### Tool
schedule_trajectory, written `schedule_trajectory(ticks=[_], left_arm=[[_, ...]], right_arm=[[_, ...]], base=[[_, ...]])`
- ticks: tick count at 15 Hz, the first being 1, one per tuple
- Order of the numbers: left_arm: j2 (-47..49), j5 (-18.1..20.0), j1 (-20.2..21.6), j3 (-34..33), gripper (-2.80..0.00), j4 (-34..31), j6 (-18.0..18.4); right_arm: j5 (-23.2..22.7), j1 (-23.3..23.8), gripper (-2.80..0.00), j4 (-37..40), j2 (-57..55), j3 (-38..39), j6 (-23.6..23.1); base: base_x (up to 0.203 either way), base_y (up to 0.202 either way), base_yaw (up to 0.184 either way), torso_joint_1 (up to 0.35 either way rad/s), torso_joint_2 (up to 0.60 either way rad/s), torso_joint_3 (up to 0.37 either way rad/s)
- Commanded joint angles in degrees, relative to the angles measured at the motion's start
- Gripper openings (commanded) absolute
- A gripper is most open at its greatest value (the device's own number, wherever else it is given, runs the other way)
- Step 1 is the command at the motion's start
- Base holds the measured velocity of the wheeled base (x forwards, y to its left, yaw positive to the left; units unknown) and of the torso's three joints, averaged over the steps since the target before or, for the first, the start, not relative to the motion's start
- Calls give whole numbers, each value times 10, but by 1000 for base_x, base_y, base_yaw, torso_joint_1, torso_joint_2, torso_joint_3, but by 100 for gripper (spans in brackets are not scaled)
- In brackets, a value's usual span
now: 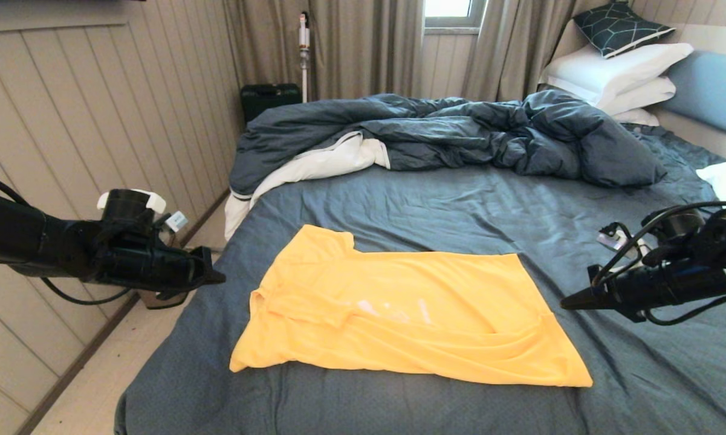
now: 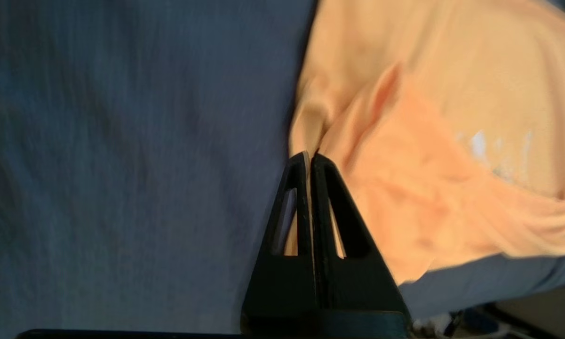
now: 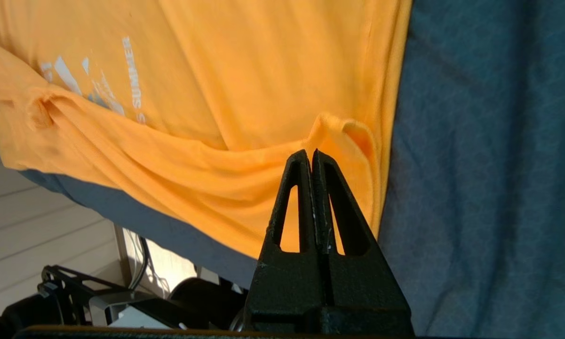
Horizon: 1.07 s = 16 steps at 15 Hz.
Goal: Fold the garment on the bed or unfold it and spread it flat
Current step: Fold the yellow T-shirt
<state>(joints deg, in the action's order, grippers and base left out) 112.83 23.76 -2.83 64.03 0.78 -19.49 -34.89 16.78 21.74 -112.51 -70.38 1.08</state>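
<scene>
The yellow garment [image 1: 399, 314] lies on the near half of the bed [image 1: 459, 199], its near long side folded over so only part of the white lettering [image 3: 131, 70] shows. Its neck and sleeve end points to the bed's left side. My left gripper [image 1: 217, 277] hovers shut and empty just off that end, above the bed's left edge; in the left wrist view the gripper [image 2: 309, 155] points at the puckered cloth [image 2: 404, 141]. My right gripper [image 1: 567, 304] hovers shut and empty just past the hem end; in the right wrist view the tips [image 3: 310, 153] stand over a raised fold [image 3: 348, 136].
A rumpled dark-blue duvet [image 1: 447, 133] with white lining fills the far half of the bed. White pillows [image 1: 616, 72] and a patterned cushion [image 1: 619, 27] lean at the headboard [image 1: 713, 90]. A panelled wall [image 1: 66, 121] and floor strip [image 1: 97, 374] run along the left.
</scene>
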Motion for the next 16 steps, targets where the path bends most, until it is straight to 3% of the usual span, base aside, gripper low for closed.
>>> schedule_trajectory(ticks=[1, 3, 4, 8, 16], left_arm=[[-7, 1, 0, -28, 0, 1, 1], [-18, 11, 0, -46, 0, 0, 2], [-20, 21, -1, -50, 0, -1, 3], [-15, 29, -2, -71, 0, 2, 17], [11, 41, -6, -69, 0, 4, 17]], right_arm=[[-2, -5, -280, 1, 2, 12, 1], [7, -5, -280, -1, 6, 31, -2], [26, -4, 0, -2, 10, 41, -5], [28, -3, 0, 0, 24, 80, -35], [30, -10, 0, -3, 29, 122, -38]], base=[[0, 0, 0, 0, 0, 0], [0, 0, 0, 0, 0, 0], [0, 0, 0, 0, 0, 0], [0, 0, 0, 0, 0, 0], [0, 0, 0, 0, 0, 0]])
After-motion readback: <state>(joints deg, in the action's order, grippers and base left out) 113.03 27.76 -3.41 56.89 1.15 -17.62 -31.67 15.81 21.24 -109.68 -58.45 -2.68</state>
